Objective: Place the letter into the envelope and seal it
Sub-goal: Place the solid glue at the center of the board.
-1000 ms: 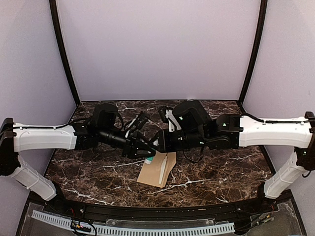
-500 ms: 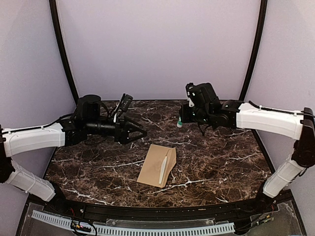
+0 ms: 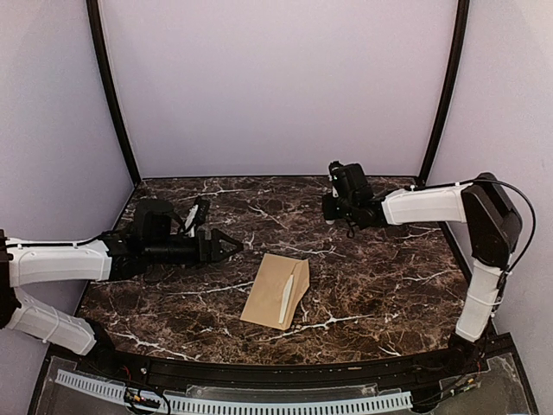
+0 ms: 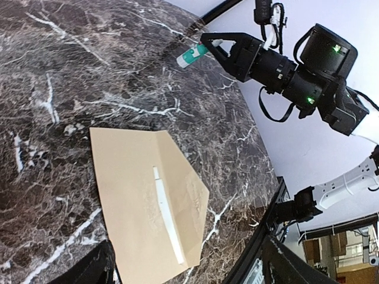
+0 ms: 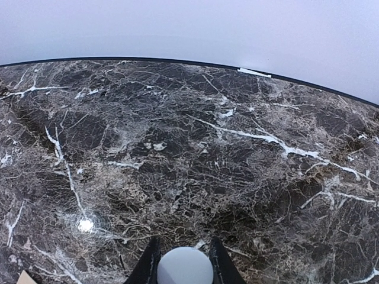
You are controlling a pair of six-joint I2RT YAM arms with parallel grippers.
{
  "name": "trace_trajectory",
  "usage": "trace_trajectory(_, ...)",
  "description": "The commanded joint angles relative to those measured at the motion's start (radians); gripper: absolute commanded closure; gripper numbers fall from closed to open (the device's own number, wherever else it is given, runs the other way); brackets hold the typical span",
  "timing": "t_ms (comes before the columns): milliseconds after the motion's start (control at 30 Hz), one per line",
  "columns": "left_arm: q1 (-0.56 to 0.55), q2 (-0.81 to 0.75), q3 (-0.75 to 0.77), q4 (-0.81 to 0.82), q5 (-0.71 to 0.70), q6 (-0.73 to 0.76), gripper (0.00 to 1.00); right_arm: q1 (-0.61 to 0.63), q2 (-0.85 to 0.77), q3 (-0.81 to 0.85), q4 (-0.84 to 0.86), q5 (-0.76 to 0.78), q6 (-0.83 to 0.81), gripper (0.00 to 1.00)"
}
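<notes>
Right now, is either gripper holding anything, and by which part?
The right gripper pinches a small tube by its white end, teal end sticking out. The left gripper is open and empty.

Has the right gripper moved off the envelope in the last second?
Yes. The right gripper has pulled back from over the envelope toward the table's rear right, holding a glue stick.

surface: dark marble table (image 3: 389, 285) | on it: brown envelope (image 3: 275, 290), lying flat
</notes>
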Motion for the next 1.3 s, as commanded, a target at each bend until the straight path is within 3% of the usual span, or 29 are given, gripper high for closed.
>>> trace_trajectory(0,0.003,-0.04,-0.023,-0.023,-0.107,-0.082,0.16,-0.027,0.049,-0.004,0.136,-0.033,-0.035,0.9)
trace_trajectory(433,0.003,-0.048,-0.039,-0.111,-0.119,-0.074,0.15,-0.035,0.158,0.027,0.179,-0.048,-0.041,0.85)
trace_trajectory(567,0.002,-0.045,-0.023,-0.145,-0.113,-0.045,0.15,-0.036,0.162,0.021,0.185,-0.038,-0.041,0.73)
trace_trajectory(767,0.002,-0.019,-0.022,-0.154,-0.082,-0.011,0.16,-0.036,0.149,0.021,0.176,-0.062,-0.046,0.43)
trace_trajectory(933,-0.021,0.04,-0.005,-0.148,-0.068,0.021,0.19,-0.036,0.077,0.039,0.128,-0.067,-0.061,0.25)
trace_trajectory(1067,-0.047,0.102,0.015,-0.132,-0.074,0.033,0.23,-0.036,-0.011,0.044,0.069,-0.087,-0.067,0.19)
trace_trajectory(1267,-0.078,0.202,0.063,-0.104,-0.113,0.052,0.27,-0.036,-0.183,-0.031,-0.062,-0.159,0.024,0.2)
